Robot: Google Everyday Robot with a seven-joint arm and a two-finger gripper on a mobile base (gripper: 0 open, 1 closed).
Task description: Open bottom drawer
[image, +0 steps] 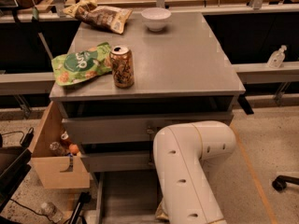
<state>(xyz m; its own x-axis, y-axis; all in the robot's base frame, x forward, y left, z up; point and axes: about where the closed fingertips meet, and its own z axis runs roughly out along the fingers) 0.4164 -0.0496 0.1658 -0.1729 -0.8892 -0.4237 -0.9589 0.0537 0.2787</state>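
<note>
The grey cabinet (187,69) has stepped drawer fronts. The bottom drawer (126,195) is the lowest and narrowest. It stands pulled out toward me, its grey inside showing between its rails, and its front is cut off at the frame's lower edge. My white arm (187,171) rises from the bottom of the view and bends at the elbow in front of the drawers, covering the drawer's right part. The gripper is hidden behind the arm, low in front of the cabinet.
On the cabinet top are a drink can (122,66), a green snack bag (79,64), a brown chip bag (100,17) and a white bowl (156,18). A box (53,164) with small items stands on the floor at the cabinet's left. A chair wheel (280,183) sits at right.
</note>
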